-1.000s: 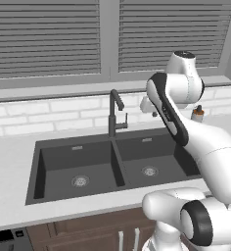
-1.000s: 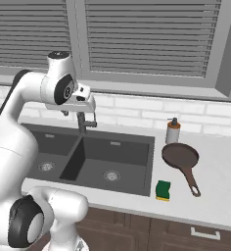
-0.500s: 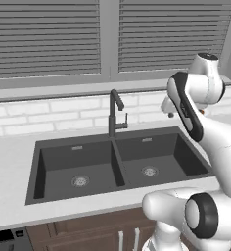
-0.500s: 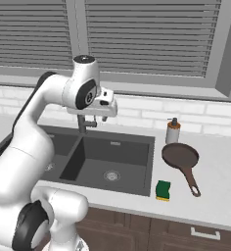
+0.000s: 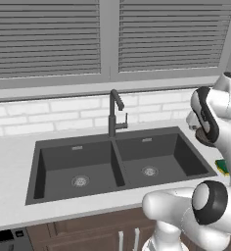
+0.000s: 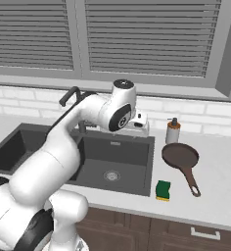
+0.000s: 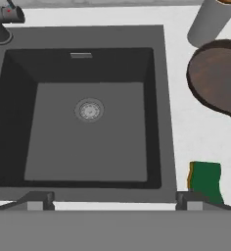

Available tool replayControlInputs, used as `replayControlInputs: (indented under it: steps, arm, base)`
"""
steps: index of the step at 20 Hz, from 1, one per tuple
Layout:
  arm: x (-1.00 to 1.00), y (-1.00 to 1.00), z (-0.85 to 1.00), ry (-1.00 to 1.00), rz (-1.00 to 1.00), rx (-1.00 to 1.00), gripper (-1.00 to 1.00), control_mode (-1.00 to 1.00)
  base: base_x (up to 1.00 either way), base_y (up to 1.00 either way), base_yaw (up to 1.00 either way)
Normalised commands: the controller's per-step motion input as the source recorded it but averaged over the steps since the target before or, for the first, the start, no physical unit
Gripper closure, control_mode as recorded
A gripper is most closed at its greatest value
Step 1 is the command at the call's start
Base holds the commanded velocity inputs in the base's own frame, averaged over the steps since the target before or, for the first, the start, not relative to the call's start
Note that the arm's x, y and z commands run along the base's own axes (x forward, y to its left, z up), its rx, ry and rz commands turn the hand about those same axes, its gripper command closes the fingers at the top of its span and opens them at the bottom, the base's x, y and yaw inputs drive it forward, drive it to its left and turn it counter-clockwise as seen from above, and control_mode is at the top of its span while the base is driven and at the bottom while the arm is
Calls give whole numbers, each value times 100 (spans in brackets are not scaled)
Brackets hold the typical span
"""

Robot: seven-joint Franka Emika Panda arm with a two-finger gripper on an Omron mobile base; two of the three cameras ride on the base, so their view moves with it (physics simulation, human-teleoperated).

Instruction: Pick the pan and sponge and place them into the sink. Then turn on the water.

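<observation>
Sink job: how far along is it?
Nothing done yet. The pan and sponge sit on the counter to the right of the sink, both basins hold nothing, and no water runs from the faucet. The gripper hangs open above the right basin, empty. Both placements and the water remain.

We identify a rendered home kitchen: a double-basin sink (image 5: 78, 162) with gooseneck faucet (image 5: 115, 112) set in a pale bench (image 6: 220, 181), white brick backsplash (image 5: 49, 115), shuttered window (image 5: 54, 39), wooden cabinets (image 6: 151, 233) below.
</observation>
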Motion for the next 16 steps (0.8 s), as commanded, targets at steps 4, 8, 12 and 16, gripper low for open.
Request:
replayControlInputs:
  steps: [4,8,12,16]
  arm:
    - [57,-89,-37,2,-15,2,-100,-100]
    - [91,-46,-10,8,-21,0,-100,-100]
    - [39,-40,-21,4,-15,0,-100,-100]
    - [0,-55,-26,1,-3,0,-100,-100]
  base:
    - [0,0,0]
    - [0,0,0]
    - [0,0,0]
    - [0,0,0]
